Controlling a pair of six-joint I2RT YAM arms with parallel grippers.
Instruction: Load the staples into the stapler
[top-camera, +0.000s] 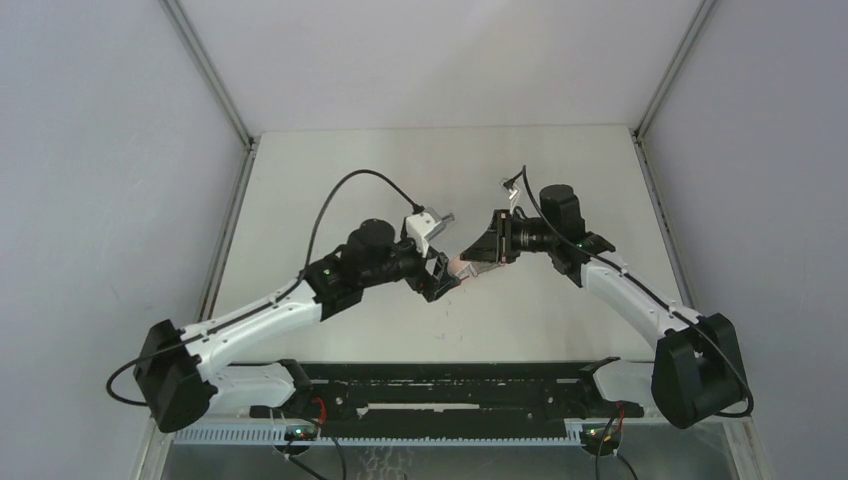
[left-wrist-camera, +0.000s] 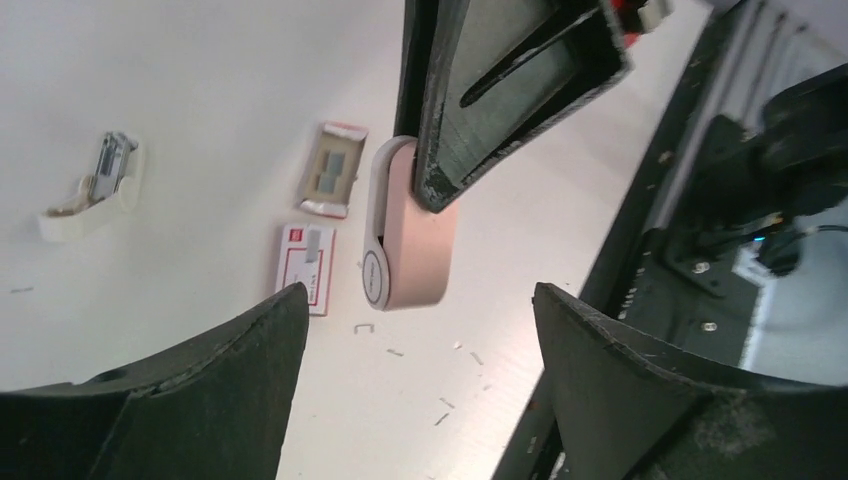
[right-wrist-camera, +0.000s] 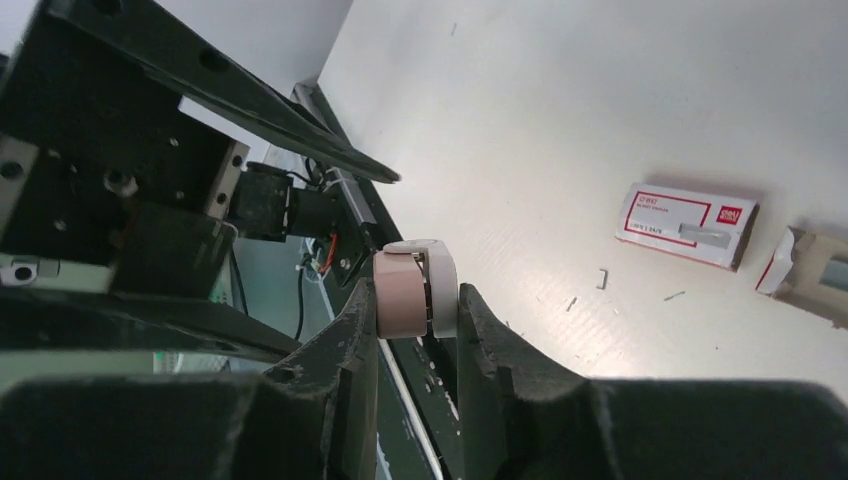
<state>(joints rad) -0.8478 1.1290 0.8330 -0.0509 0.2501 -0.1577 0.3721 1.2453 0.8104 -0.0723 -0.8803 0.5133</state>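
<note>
Lying in their grey tray (left-wrist-camera: 312, 196), the staples (left-wrist-camera: 331, 170) sit flat on the table (left-wrist-camera: 200, 80), at about ten o'clock from the stapler (left-wrist-camera: 415, 250) as the left wrist camera sees it. The red-and-white box sleeve (left-wrist-camera: 304, 265) lies just beside the tray, at its six o'clock, pulled right off it. A few loose staples (left-wrist-camera: 365, 327) are scattered over the table nearby, and a small white piece with a metal part (left-wrist-camera: 90, 190) rests well off at nine o'clock.

By my reckoning the job is barely begun. The box is open and the stapler is lifted, but no strip has been picked out of the tray. I cannot tell from here whether the stapler's magazine is open to take one. Fetching a strip and feeding it in both look left to do.

The pink stapler is off the table, pinched across its narrow sides by the right gripper (right-wrist-camera: 418, 300), whose fingers (right-wrist-camera: 350, 340) press close against it. The left gripper (left-wrist-camera: 418, 300) stands wide apart, holding nothing, its two jaws either side of the stapler without touching it.

From above, the left arm reaches from seven o'clock towards mid-table. The right arm comes in from five o'clock, bends at the elbow and points its gripper at nine o'clock, so the two meet nose to nose.
</note>
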